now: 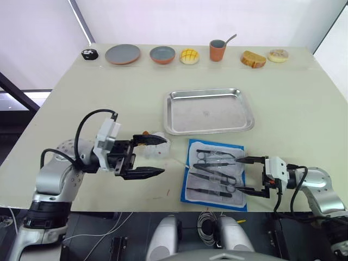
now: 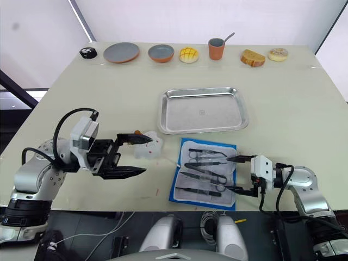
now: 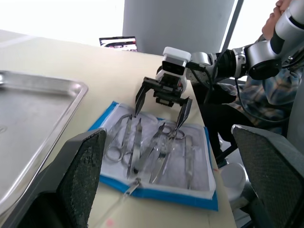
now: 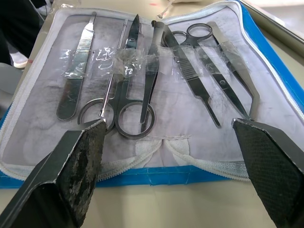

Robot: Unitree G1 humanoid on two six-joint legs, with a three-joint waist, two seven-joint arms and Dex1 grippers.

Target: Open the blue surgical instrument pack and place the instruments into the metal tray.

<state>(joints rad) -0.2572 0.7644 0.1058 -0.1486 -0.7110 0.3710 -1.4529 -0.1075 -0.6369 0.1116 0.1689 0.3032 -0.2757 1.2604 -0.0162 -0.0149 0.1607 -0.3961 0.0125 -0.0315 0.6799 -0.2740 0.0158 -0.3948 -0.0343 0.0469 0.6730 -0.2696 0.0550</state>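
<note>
Lying unzipped at lower centre, blue surgical instrument pack [image 1: 215,174] shows its grey-white felt lining.
We log slim silver instruments [image 4: 142,71] taped inside; shiny rolled-rim metal tray [image 1: 209,111] just above, bare. Right gripper [image 1: 249,175], black fingers spread, straddles the pack's right edge; left gripper [image 1: 153,156] gapes lower left, holding nothing.

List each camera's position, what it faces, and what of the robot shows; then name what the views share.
Left eye view: head camera looking down over the table; left gripper and right gripper open either side of the opened blue pack, empty metal tray behind.
Right eye view: same scene, the stereo twin.
Left wrist view: along its own fingers across the pack toward the right gripper.
Right wrist view: close over the instruments between its own fingers.
Shared: all four show the pack and instruments.
</note>
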